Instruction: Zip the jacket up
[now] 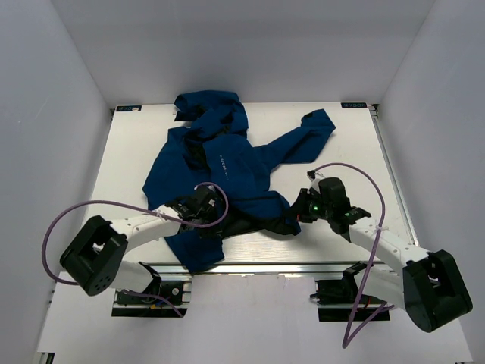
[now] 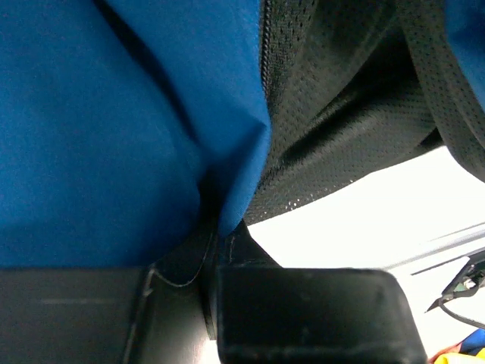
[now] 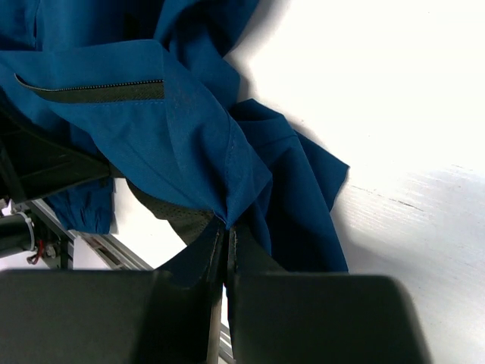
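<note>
On white flat table [image 1: 341,144], large navy-blue hooded fabric jacket [image 1: 227,163] lies crumpled, front open, black mesh lining [image 2: 341,114] showing at near hem. Left gripper [image 1: 200,205] pinches blue front edge beside zipper teeth [image 2: 264,53]; right gripper [image 1: 301,211] clamps opposite hem corner. Advice: draw hem taut, lay both front edges parallel, keep lining clear before zipping.

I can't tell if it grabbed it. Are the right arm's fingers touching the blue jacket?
Touching. The right wrist view shows the right fingers shut on a pinched fold of the jacket.
</note>
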`<state>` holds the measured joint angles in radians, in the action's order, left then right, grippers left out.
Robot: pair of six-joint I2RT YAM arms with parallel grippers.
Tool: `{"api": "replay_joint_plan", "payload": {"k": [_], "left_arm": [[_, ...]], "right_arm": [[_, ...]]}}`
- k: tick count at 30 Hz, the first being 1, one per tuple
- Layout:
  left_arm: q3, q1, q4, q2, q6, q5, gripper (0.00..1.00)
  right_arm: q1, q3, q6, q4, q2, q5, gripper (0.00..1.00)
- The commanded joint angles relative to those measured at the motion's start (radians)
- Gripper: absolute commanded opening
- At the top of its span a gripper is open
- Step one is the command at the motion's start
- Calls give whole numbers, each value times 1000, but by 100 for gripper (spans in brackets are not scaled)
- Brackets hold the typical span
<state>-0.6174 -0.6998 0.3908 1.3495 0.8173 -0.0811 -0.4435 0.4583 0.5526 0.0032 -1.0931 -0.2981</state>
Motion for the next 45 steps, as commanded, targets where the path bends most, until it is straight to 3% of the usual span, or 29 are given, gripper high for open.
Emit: {"api": "replay_joint_plan", "payload": {"k": [1,5,10,21,28,33,36,37,42,45], "left_arm": [[-4,-3,-33,34,-20,-48,9],[-27,-1,-26,53,-29,-66,16],[-31,-1,6,17,-37,-57,33],[-50,-1,45,-33,-23,-54,31],[-31,-1,13,-66,-18,-86,42],[-36,0,2,-24,-17,-101,45],[-36,-1,-10,-10,-14,-114,36],[-36,-1,-12,-10,-14,-114,27],[-38,-1,3,-26,-7,-112,3],[-36,-1,11,-46,-9,-118,0]], "right_arm": [[5,-20,-16,37,-5,-1,0],[5,-18,-20,37,-16,1,0],[5,-12,-33,38,-33,1,0],[5,-9,-40,44,-54,-22,0],[5,-12,-43,44,-59,-29,0],[5,-14,-48,41,-56,-30,0],[6,-17,-51,41,-56,-30,0],[5,-17,-49,41,-57,-30,0],[5,-14,-51,43,-65,-30,0],[3,-12,-52,44,-73,-27,0]]}}
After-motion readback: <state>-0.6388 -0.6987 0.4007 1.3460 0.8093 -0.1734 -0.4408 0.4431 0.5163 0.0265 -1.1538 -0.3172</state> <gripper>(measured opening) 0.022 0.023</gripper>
